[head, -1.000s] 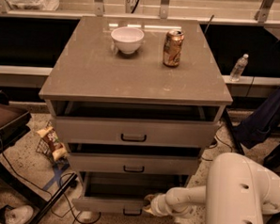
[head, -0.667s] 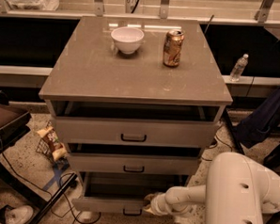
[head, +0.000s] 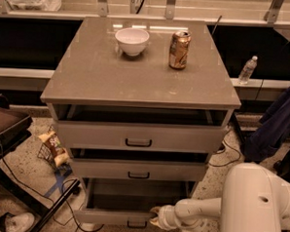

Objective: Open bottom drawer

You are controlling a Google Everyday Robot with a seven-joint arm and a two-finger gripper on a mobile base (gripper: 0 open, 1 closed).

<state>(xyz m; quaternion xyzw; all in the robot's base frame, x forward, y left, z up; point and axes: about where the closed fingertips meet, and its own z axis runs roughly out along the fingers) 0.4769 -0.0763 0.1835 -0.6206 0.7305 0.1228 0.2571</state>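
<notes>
**Bottom drawer: pull stage, late**

The cabinet [head: 142, 83] fills the middle of my view. All three drawers stand out from the carcass by some amount. My arm [head: 257, 207] comes in low from 4 o'clock, its white shell bulky at the lower right.

The top drawer [head: 183, 138] and the middle drawer [head: 103, 168] are each out a little. The bottom drawer [head: 105, 217] sits at 6 o'clock of the frame and is out farthest, with its flat floor showing behind the front panel.

The gripper [head: 154, 217] is at the upper edge of that front panel, toward its 3 o'clock end. I cannot tell from here whether it is spread, pressed together or pinching the panel. The drawer's handle [head: 137, 225] lies just beside it at about 8 o'clock, and the open interior at 11 o'clock.

My judgement: the pull is nearly done. The next move calls for a straight draw toward 6 o'clock, level with the runners. Any sideways drag could rack the drawer or slip the contact.

On top are a white bowl [head: 132, 40] at 11 o'clock and a can [head: 179, 50] at 1 o'clock. Neither is involved.
</notes>
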